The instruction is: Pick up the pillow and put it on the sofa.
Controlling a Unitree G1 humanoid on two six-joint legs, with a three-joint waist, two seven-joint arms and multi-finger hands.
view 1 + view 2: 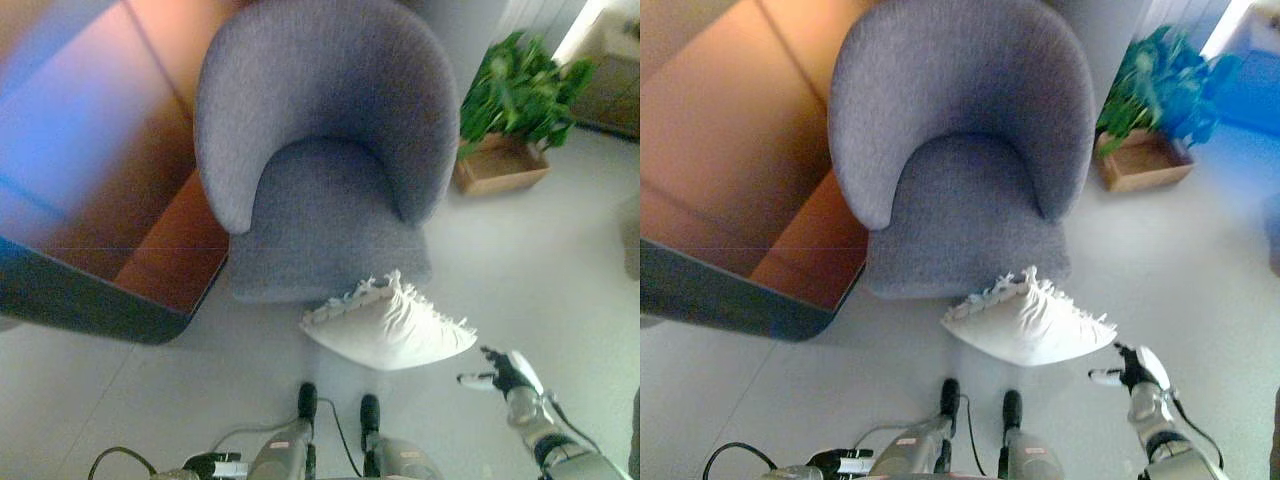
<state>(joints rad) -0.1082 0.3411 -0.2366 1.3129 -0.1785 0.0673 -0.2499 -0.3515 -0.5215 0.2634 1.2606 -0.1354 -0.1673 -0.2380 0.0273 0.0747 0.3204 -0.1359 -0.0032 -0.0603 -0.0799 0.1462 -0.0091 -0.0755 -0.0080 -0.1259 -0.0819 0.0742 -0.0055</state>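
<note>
A white pillow (390, 328) with fringed edges lies on the pale floor, against the front of the grey round-backed armchair (325, 150) that serves as the sofa. The chair's seat (325, 215) holds nothing. My right hand (505, 372) is low at the right, just right of the pillow's corner and apart from it, with its fingers spread open and empty. My left hand (212, 465) shows only as a dark shape at the bottom edge, left of the pillow and well away from it.
A dark-edged wooden table (120, 230) stands close on the chair's left. A potted green plant (515, 95) in a wooden box (500, 165) sits to the chair's right rear. Pale floor (540, 260) stretches to the right.
</note>
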